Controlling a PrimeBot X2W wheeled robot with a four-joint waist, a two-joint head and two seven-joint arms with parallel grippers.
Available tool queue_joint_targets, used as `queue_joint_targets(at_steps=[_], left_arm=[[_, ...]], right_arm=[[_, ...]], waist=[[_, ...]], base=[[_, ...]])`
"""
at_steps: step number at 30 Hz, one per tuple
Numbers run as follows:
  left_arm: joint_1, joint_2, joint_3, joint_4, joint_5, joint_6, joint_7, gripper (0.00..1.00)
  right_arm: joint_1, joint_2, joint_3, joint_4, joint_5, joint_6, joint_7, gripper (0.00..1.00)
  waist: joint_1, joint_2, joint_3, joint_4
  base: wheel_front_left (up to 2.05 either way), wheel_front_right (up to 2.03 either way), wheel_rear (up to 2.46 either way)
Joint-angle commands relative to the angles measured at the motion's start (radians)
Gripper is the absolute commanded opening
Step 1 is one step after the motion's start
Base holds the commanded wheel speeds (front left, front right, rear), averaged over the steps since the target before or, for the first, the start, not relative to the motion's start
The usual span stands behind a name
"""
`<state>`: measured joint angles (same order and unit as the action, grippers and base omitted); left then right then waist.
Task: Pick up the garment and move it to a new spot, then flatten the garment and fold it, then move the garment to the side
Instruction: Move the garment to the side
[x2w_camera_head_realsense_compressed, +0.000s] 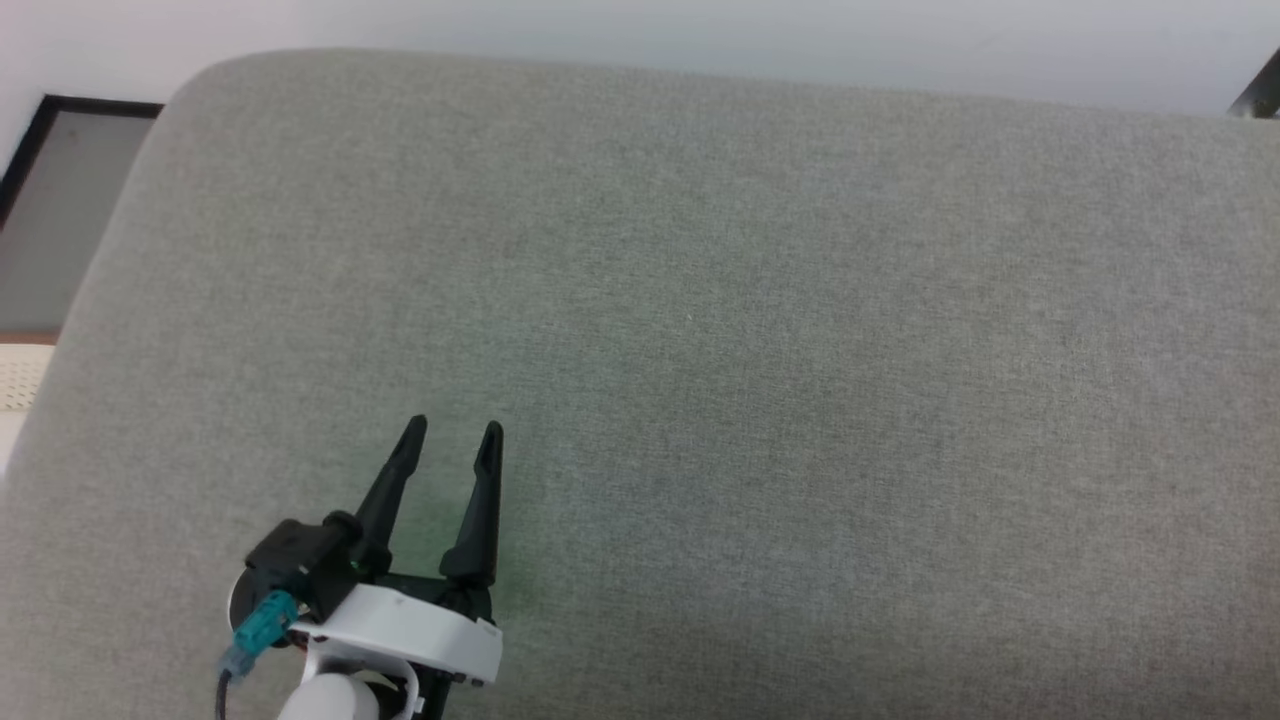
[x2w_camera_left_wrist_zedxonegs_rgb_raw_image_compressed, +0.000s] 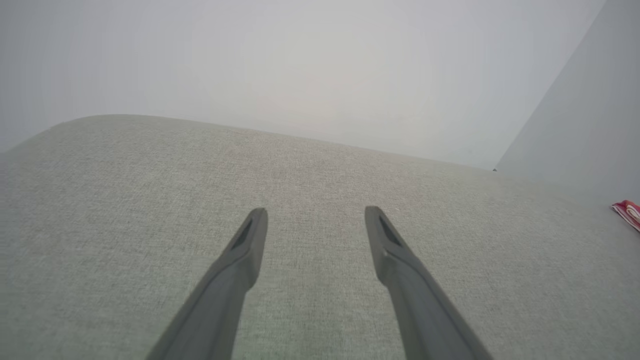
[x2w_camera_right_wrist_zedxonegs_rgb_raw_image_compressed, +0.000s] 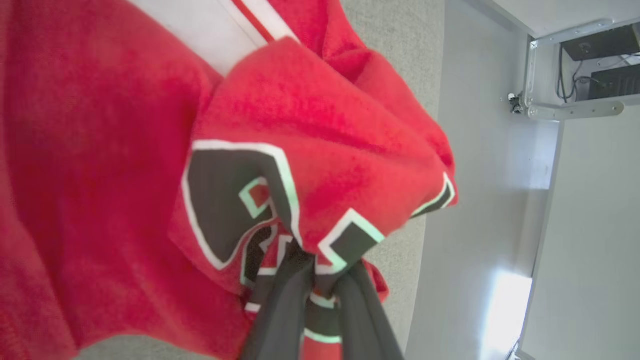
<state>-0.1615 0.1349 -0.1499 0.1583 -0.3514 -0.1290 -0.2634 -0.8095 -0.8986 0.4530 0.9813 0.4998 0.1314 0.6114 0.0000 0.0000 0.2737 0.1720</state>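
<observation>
The garment (x2w_camera_right_wrist_zedxonegs_rgb_raw_image_compressed: 125, 150), bright red with a white striped sleeve and a black-and-white printed patch, bunches up close in the right wrist view. My right gripper (x2w_camera_right_wrist_zedxonegs_rgb_raw_image_compressed: 320, 280) is shut on a fold of it at the printed patch. A small red and white corner of the garment (x2w_camera_left_wrist_zedxonegs_rgb_raw_image_compressed: 627, 212) shows at the far right edge of the left wrist view. My left gripper (x2w_camera_head_realsense_compressed: 450, 440) stands open well above the grey cushion (x2w_camera_head_realsense_compressed: 750, 350) at the lower left of the head view, with nothing between its fingers (x2w_camera_left_wrist_zedxonegs_rgb_raw_image_compressed: 250, 245).
The grey fabric cushion (x2w_camera_left_wrist_zedxonegs_rgb_raw_image_compressed: 150, 200) spreads across the head view, its rounded far-left corner near a dark-framed panel (x2w_camera_head_realsense_compressed: 60, 200). A pale wall rises behind it. In the right wrist view a white floor and a metal frame with black boxes (x2w_camera_right_wrist_zedxonegs_rgb_raw_image_compressed: 590, 65) lie beyond the cushion's edge.
</observation>
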Motion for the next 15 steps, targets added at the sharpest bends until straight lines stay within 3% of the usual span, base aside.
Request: queue_joint_targets(at_steps=[1, 2, 3, 4, 6, 15], left_arm=[[0.01, 0.005, 0.004, 0.002, -0.002, -0.002, -0.001, 1.0], [0.012, 0.006, 0.004, 0.003, -0.004, -0.002, -0.001, 1.0], [0.012, 0.006, 0.004, 0.003, -0.004, -0.002, -0.001, 1.0], [0.015, 0.006, 0.004, 0.006, -0.005, -0.002, -0.001, 1.0], [0.022, 0.009, 0.007, 0.007, -0.006, -0.002, -0.001, 1.0], [0.063, 0.022, 0.019, 0.008, -0.01, -0.002, -0.001, 1.0]], right_arm=[[0.008, 0.013, -0.018, 0.017, -0.006, -0.002, -0.007, 0.3], [0.004, 0.022, -0.03, 0.032, -0.015, -0.002, -0.009, 0.37], [0.004, 0.022, -0.03, 0.032, -0.015, -0.002, -0.009, 0.37], [0.002, 0.031, -0.04, 0.045, -0.022, -0.002, -0.008, 0.48], [-0.008, 0.05, -0.065, 0.066, -0.032, -0.002, -0.02, 1.0], [-0.037, 0.118, -0.16, 0.149, -0.091, -0.002, -0.078, 1.0]], waist=[[0.0, 0.0, -0.012, 0.006], [0.0, 0.0, -0.017, 0.007], [0.0, 0.0, -0.017, 0.007], [0.0, 0.0, -0.024, 0.008], [0.0, 0.0, -0.038, 0.007], [0.0, 0.0, -0.116, -0.008]], base=[[0.0, 0.0, 0.0], [0.0, 0.0, 0.0], [0.0, 0.0, 0.0], [0.0, 0.0, 0.0], [0.0, 0.0, 0.0], [0.0, 0.0, 0.0]])
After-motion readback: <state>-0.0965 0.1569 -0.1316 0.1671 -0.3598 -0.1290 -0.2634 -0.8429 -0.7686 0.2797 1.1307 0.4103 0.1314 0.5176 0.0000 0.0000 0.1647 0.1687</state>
